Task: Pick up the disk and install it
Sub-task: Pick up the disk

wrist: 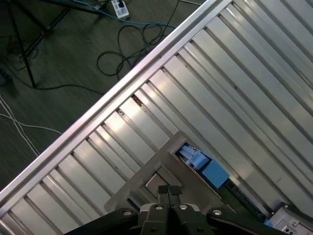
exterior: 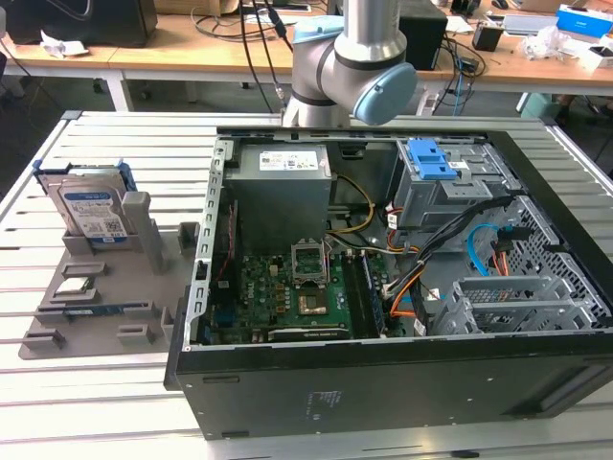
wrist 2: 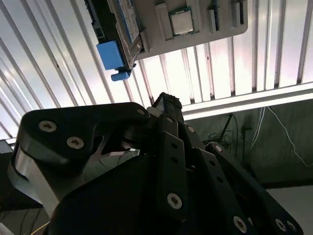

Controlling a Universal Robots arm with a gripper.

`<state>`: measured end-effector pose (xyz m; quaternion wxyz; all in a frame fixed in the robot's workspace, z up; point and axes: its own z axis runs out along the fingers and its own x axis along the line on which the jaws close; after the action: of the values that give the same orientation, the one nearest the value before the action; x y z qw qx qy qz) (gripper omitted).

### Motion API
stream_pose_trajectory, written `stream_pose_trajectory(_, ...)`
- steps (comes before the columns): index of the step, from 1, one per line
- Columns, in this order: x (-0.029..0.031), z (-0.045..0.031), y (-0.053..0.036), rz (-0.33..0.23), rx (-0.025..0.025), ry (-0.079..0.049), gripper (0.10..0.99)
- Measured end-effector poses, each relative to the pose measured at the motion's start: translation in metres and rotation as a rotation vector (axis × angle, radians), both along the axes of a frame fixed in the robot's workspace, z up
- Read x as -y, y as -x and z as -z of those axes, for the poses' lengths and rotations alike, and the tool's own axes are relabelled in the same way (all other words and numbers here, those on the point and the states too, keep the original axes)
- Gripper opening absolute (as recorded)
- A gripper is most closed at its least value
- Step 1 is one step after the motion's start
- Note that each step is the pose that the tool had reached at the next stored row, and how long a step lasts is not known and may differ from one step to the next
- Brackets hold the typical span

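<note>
Table [exterior: 115, 422]: slatted metal top that carries everything; it is the flat base for both the machine and the parts.
Computer case [exterior: 383, 383]: lies on its side at the exterior view's right with the side panel off, probably so the inside can be reached from above.
Arm [exterior: 354, 67]: stands at the far edge of the table, behind the case (wrist and elbow joints capped in pale blue).
Power supply box [exterior: 283, 192]: grey, in the far left corner of the case, not part of the job.
Parts holder [exterior: 105, 316]: grey moulded tray on the table at the exterior view's left, right beside the case, with slots that keep each part in a set place.
Disk [exterior: 91, 206]: stands on edge in a slot at the far end of the holder, label facing the near side, likely so its upper edge is free to be gripped; it is not yet picked up.
Gripper [wrist: 168, 190]: fingers pressed together with nothing between them, hanging above the slats near the holder, apart from the disk [wrist: 195, 159].
Processor chip [wrist 2: 182, 22]: lies flat in a holder pocket (square, metal-topped).
</note>
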<state>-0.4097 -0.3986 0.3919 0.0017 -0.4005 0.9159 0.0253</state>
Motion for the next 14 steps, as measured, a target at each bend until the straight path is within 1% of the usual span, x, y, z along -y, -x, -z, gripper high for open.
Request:
stream_pose_trajectory(2,0.0000,0.0000,0.0000,-0.028,0.0000,0.000,0.106)
stream_pose_trajectory(7,0.0000,0.0000,0.0000,-0.077,0.0000,0.000,0.106)
stream_pose_trajectory(8,0.0000,0.0000,0.0000,-0.104,0.0000,0.000,0.106)
stream_pose_trajectory(9,0.0000,0.0000,0.0000,-0.118,0.0000,0.000,0.106)
stream_pose_trajectory(14,0.0000,0.0000,0.0000,-0.165,0.0000,0.000,0.106)
